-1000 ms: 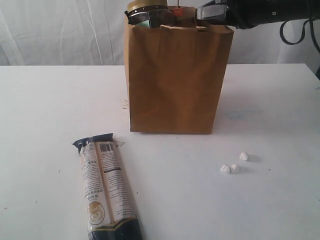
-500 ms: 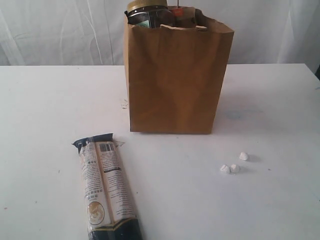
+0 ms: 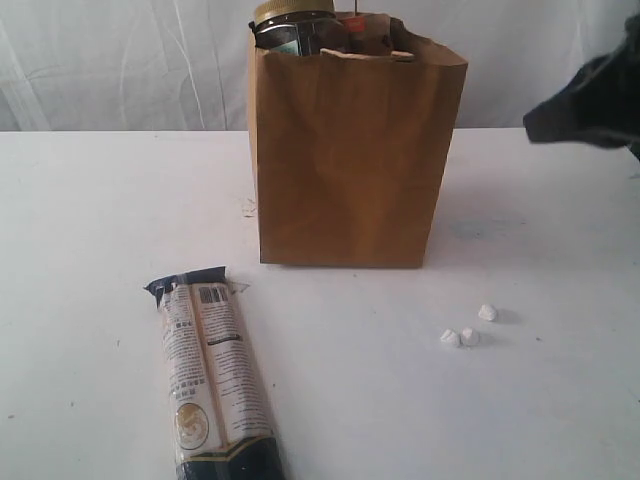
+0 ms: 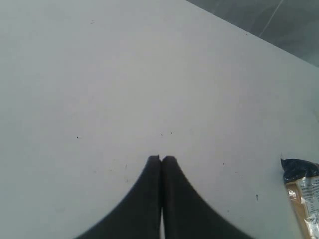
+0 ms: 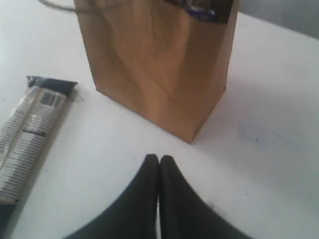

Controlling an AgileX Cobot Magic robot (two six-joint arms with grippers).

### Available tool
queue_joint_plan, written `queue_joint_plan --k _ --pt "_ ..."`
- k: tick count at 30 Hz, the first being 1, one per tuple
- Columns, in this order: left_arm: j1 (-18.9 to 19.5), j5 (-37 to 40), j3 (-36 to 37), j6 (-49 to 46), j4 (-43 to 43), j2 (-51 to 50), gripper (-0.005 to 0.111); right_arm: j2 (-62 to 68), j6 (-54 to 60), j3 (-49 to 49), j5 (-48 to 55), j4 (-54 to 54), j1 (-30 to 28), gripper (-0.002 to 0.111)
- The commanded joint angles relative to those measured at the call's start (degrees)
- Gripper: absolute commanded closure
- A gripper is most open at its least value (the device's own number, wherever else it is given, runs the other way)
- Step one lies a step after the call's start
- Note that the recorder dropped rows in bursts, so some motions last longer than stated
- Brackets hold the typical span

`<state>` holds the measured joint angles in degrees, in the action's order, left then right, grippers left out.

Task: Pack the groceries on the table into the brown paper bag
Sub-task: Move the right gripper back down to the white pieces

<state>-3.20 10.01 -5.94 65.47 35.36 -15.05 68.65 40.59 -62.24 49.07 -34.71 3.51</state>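
Exterior view: the brown paper bag (image 3: pixel 350 160) stands upright on the white table (image 3: pixel 80 200), toward the back and near the middle of the picture. Its top is open and the rim is a little crumpled. A jar (image 3: pixel 293 12) with a yellow lid pokes out of the left side of the opening. Beside it an orange-red scrap (image 3: pixel 355 22) shows just above the rim; what it belongs to cannot be told. The long cream and black packet (image 3: pixel 215 375) lies flat on the table in front of the bag and to its left, well apart from it. Its dark end with the barcode points toward the bag, and its other end runs off the bottom edge of the picture.

Three small white lumps (image 3: pixel 487 313) sit on the table in front of the bag and to its right, two just beside each other and the third near them.

The right arm (image 3: pixel 590 100) shows only as a dark blurred shape at the right edge, above the table and apart from the bag. In the right wrist view the right gripper (image 5: pixel 158 158) has its two black fingers pressed together with nothing between them, over bare table close to a bottom corner of the bag. In the left wrist view the left gripper (image 4: pixel 160 159) is also closed tight and empty, over bare table, with the packet's dark end at the edge of that picture.

A white curtain (image 3: pixel 120 60) hangs behind the table.
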Motion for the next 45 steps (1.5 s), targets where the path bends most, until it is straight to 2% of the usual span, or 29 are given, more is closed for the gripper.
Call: queue_joint_plan --k 1,10,19,26,30,33,35,38,45 --pt "0.3 0.2 0.2 0.1 -0.2 0.3 0.107 6.5 4.8 5.9 -4.3 0.3 -0.2 0.108" --pt "0.3 0.2 0.2 0.1 -0.2 0.3 0.107 23.3 4.6 6.7 -7.9 0.3 -0.2 0.09" --pt "0.3 0.2 0.2 0.1 -0.2 0.3 0.107 29.8 4.6 6.7 -9.2 2.2 -0.1 0.072" --pt "0.3 0.2 0.2 0.1 -0.2 0.3 0.107 30.9 4.3 6.7 -13.8 6.0 0.0 0.069" --pt "0.3 0.2 0.2 0.1 -0.2 0.3 0.107 30.9 3.7 6.5 -13.7 9.7 3.0 0.069" --pt "0.3 0.2 0.2 0.1 -0.2 0.3 0.107 30.9 -5.2 5.0 -12.7 21.3 7.4 0.069" --pt "0.3 0.2 0.2 0.1 -0.2 0.3 0.107 30.9 -16.5 3.8 -11.0 33.5 10.2 0.069" --pt "0.3 0.2 0.2 0.1 -0.2 0.3 0.107 30.9 -31.3 3.5 -10.6 44.7 12.0 0.069" --pt "0.3 0.2 0.2 0.1 -0.2 0.3 0.107 31.4 -34.1 3.7 -17.1 42.2 12.0 0.069"
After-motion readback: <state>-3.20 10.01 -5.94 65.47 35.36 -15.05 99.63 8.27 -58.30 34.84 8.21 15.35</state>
